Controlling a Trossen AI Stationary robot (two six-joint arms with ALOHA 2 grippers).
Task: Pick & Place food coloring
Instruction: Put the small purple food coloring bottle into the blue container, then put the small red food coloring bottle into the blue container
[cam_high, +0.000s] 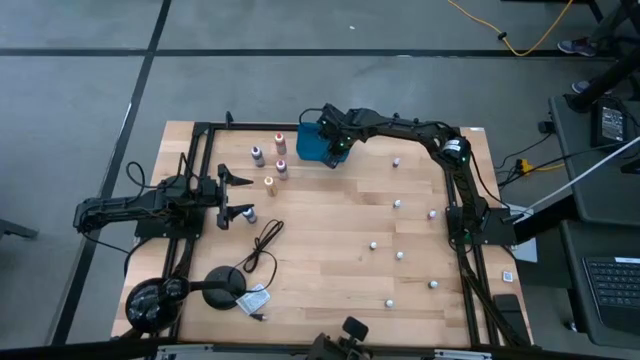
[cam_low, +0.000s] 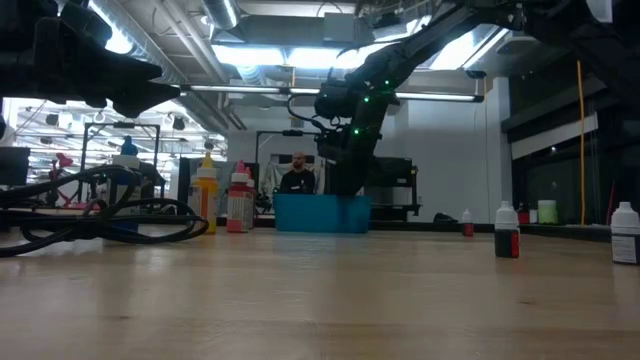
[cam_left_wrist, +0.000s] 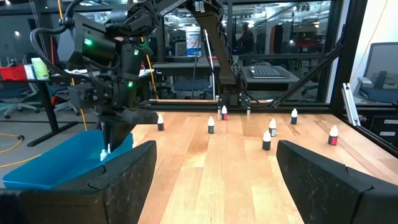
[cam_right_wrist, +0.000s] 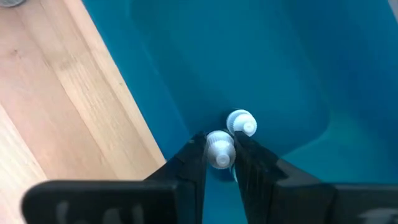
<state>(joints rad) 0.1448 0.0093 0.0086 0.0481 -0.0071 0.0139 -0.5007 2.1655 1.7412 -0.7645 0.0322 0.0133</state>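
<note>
A teal tray (cam_high: 312, 145) stands at the table's far edge. My right gripper (cam_right_wrist: 221, 163) hangs over it, pointing steeply down, shut on a tiny food coloring bottle (cam_right_wrist: 219, 149). A second white cap (cam_right_wrist: 241, 122) shows just beyond the fingertips, inside the tray. Coloured bottles (cam_high: 269, 160) stand upright on the table left of the tray. Several small whitish bottles (cam_high: 398, 205) stand scattered over the right half. At the table's left edge my left gripper (cam_left_wrist: 214, 162) points level and is open, with nothing between its fingers. My right gripper pinches the bottle's white cap (cam_right_wrist: 217, 155) between its two fingertips, coming from above and slanting down into the tray. The bottle's body is hidden below the fingers. Whether the bottle touches the tray floor I cannot tell.
A black cable (cam_high: 265, 245) lies coiled on the table's left middle, with a black round-based stand (cam_high: 225, 283) near the front left. Black frame rails run along the table's left and right sides. Bare wood lies in the middle. A person (cam_low: 297, 175) sits beyond the table.
</note>
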